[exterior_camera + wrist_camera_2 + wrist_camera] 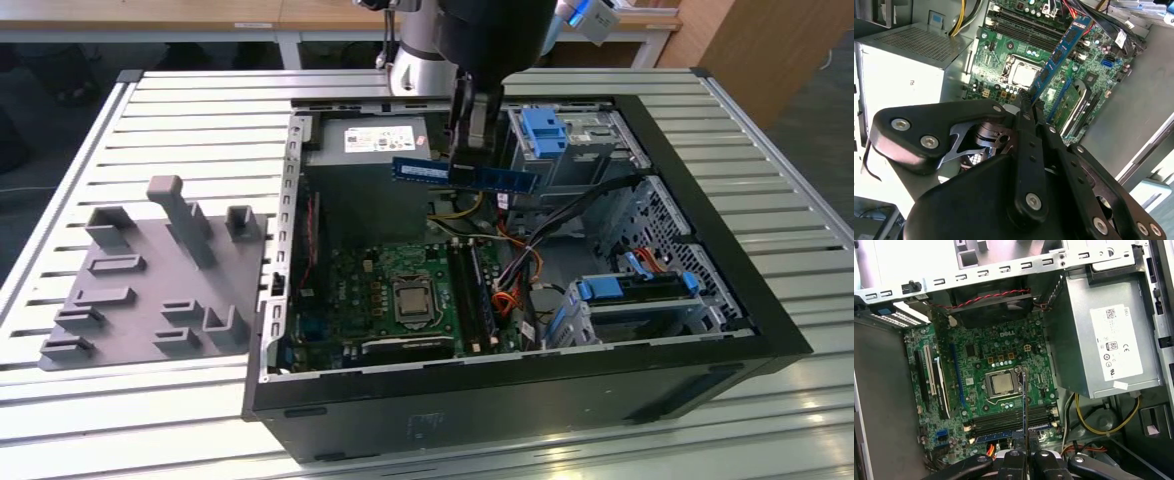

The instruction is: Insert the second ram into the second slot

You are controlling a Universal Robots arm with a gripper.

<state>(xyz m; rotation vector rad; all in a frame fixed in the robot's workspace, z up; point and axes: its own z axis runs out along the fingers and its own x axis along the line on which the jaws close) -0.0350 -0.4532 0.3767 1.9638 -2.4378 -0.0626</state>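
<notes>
My gripper (470, 168) is shut on the second ram (467, 176), a thin blue stick held level in the air over the open computer case (534, 385). In the second wrist view the ram (1061, 50) juts out from the closed fingertips (1024, 102) toward the green motherboard (1004, 45). In the first wrist view the ram (1025, 405) shows edge-on as a thin line above the black memory slots (1009, 419) beside the processor socket (1001, 384). In the exterior view the slots (470, 295) lie well below the ram. I cannot tell which one is the second slot.
A grey power supply (380, 140) sits at the case's far end. Blue drive-bay clips (545, 130) and a drive cage (641, 295) fill the exterior view's right side, with orange and black cables (514, 275) close to the slots. A grey fixture plate (147, 285) lies on the slatted table (200, 100).
</notes>
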